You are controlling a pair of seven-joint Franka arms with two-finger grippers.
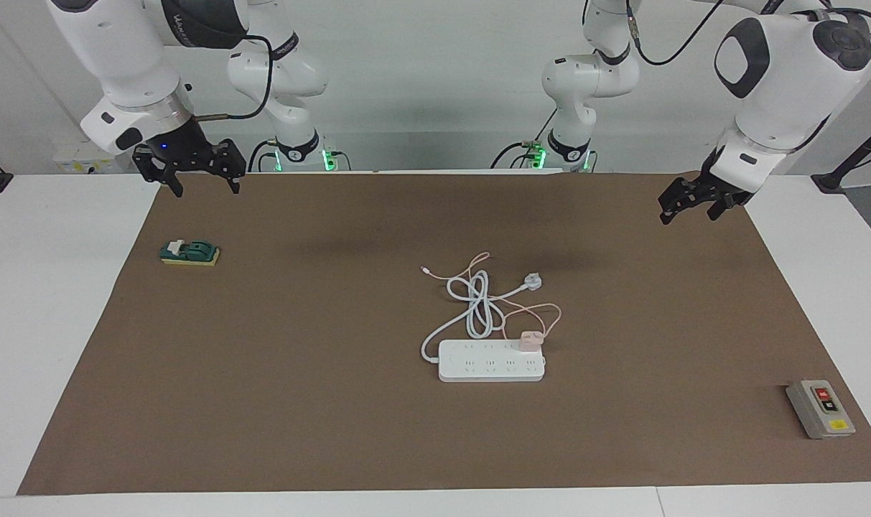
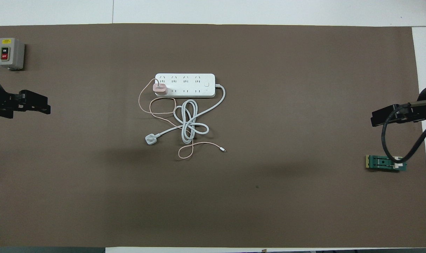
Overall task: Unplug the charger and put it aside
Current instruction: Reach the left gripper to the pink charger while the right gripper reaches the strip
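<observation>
**Charger still plugged in, left arm looks like the closer one**

The charger (image 1: 531,339) is seated in the power strip (image 1: 491,361), in the socket at the strip's end toward the left arm's side of the table, on the row nearer to the robots. Its thin pink cable (image 1: 546,314) loops off toward the robots and gets tangled in with the strip's thick white cord (image 1: 478,305) and round white plug (image 1: 533,281). So nothing has been unplugged yet, as far as can be judged.

The key bit: the strip's long axis is laid across the table, running from one arm's end to the other, and the charger sits at the end pointing to the left arm. The left gripper (image 1: 688,207) is held up in the air over the mat's edge near the left arm's base, fingers spread apart with nothing between them. The right gripper (image 1: 204,179) is parked over the mat's corner at the right arm's end, fingers likewise spread and empty, and it's well apart from the strip.

From either claw the charger lies farther from the robots and toward the table's middle. The left one is probably the better bet for the pull. The pull would likely need to go straight up out of the socket, and the strip may lift along with it unless it's pinned.

Also on the mat: a green switch block (image 1: 189,253) near the right gripper, and a grey on/off box (image 1: 820,408) at the left arm's end.
</observation>
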